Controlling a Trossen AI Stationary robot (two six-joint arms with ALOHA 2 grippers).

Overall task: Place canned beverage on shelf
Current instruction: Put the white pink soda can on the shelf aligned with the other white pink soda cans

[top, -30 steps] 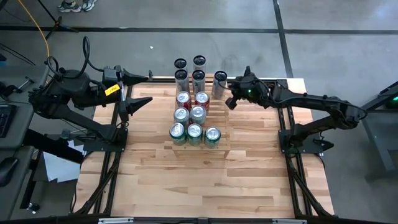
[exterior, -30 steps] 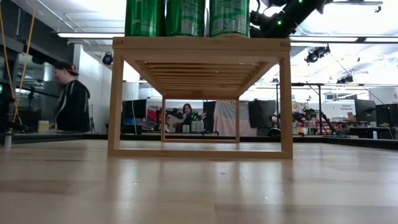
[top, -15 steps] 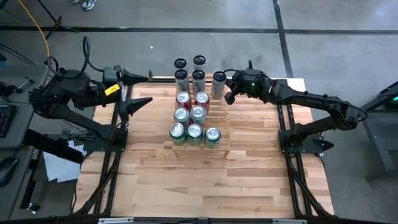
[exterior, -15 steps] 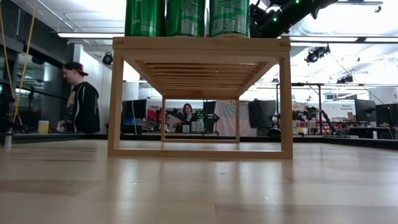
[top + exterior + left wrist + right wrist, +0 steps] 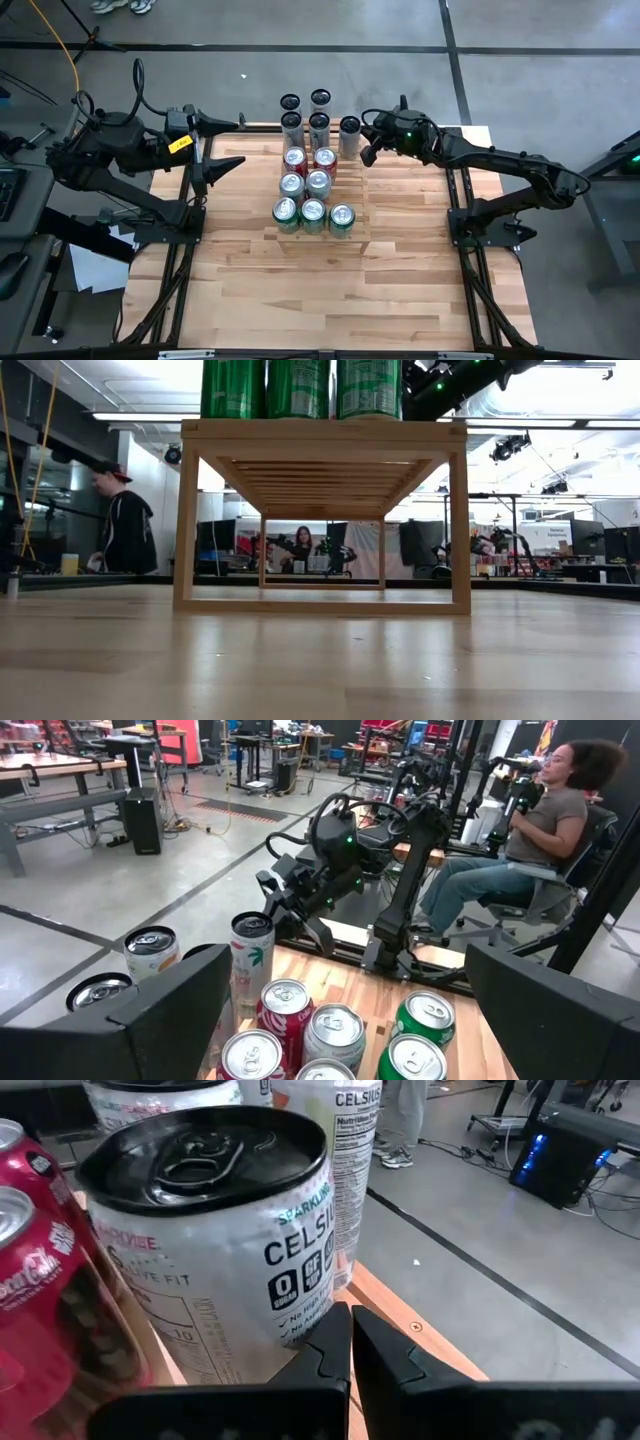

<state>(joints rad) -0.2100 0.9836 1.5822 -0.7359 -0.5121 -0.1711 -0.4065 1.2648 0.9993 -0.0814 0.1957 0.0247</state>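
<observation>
Fingers of the right gripper point(image 5: 350, 1342) are pressed together, grasping nothing, their tips just beside the foot of a white Celsius can point(image 5: 215, 1230). That can stands on the shelf point(image 5: 320, 432), in its right column, apparently level with the second row from the back. The closed gripper looks to be nudging or lining up the can rather than lifting it, so the step is likely final positioning; next it should back away without tipping the can. The left gripper point(image 5: 222, 146) waits spread wide near the far-left corner of the table point(image 5: 400, 270). The low view cuts off the green cans point(image 5: 300, 388).
</observation>
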